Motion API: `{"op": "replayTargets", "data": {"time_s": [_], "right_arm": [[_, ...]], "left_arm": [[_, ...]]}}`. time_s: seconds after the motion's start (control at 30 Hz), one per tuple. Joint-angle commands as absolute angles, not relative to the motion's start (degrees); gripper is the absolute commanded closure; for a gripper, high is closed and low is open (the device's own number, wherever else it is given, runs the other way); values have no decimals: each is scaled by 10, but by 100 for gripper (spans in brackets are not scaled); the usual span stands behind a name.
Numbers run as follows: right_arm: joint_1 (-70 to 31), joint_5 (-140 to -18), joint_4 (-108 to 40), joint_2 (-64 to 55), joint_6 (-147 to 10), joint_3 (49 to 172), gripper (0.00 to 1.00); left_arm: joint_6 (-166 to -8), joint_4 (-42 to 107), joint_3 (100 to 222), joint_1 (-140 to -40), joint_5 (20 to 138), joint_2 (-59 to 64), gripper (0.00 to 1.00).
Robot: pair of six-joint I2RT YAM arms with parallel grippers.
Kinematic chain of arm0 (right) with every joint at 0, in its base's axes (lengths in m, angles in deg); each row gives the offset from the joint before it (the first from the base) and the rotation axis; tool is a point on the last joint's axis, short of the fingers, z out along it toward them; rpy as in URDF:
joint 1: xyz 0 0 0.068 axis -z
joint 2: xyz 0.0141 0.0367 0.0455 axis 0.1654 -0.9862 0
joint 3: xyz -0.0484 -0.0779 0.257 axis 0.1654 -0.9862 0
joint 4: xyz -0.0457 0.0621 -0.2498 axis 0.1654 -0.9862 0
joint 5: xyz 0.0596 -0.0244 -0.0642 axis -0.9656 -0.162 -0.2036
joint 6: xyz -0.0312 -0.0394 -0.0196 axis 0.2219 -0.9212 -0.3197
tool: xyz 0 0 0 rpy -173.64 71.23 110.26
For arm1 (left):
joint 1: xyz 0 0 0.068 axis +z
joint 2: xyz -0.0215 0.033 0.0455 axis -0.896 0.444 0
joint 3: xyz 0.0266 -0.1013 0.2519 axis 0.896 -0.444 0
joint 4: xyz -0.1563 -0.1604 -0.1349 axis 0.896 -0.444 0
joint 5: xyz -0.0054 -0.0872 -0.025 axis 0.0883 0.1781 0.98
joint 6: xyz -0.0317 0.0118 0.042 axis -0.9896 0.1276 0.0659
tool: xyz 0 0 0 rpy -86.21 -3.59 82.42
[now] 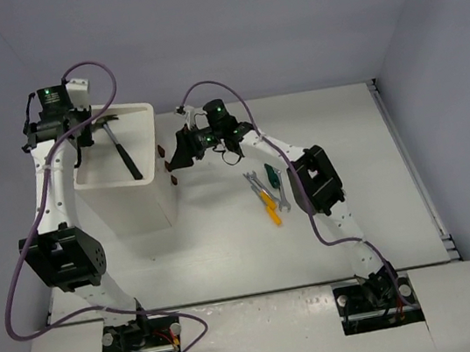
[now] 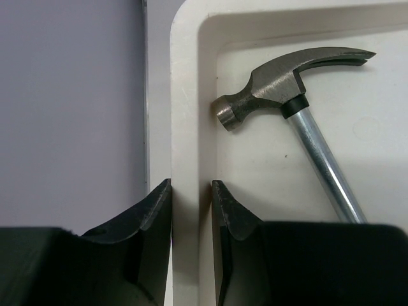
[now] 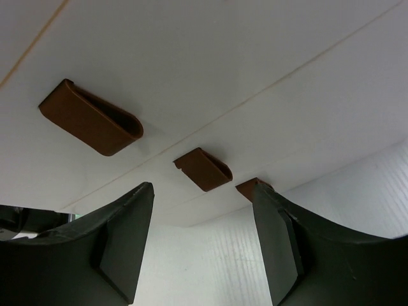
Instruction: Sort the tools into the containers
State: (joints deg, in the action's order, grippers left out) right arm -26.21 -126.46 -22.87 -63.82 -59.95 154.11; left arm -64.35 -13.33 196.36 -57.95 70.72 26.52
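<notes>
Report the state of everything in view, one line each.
Left gripper: shut on tray rim.
Right gripper: open, facing the drawer handles.
Hammer: lying inside the tray rim.
Drawers: shut.
Green screwdriver, yellow screwdriver, wrenches: loose on the table.

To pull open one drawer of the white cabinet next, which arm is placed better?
Right. The right gripper is open, directly facing the drawer handles. The left gripper grips the tray rim, away from the handles.
</notes>
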Motion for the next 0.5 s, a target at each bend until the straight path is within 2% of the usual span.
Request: {"op": "replayTargets", "data": {"time_s": [0.0, 0.23, 0.47], "right_arm": [[-273, -1308, -171, -647, -583, 1592, 39], [-282, -1317, -151, -667, -579, 1602, 39], [-287, -1314, -137, -666, -580, 1610, 52]], "left_arm": [[-657, -127, 1968, -591, 766, 254, 100], [-661, -128, 1971, -591, 776, 255, 100], [-662, -128, 1968, -591, 782, 256, 100]]}}
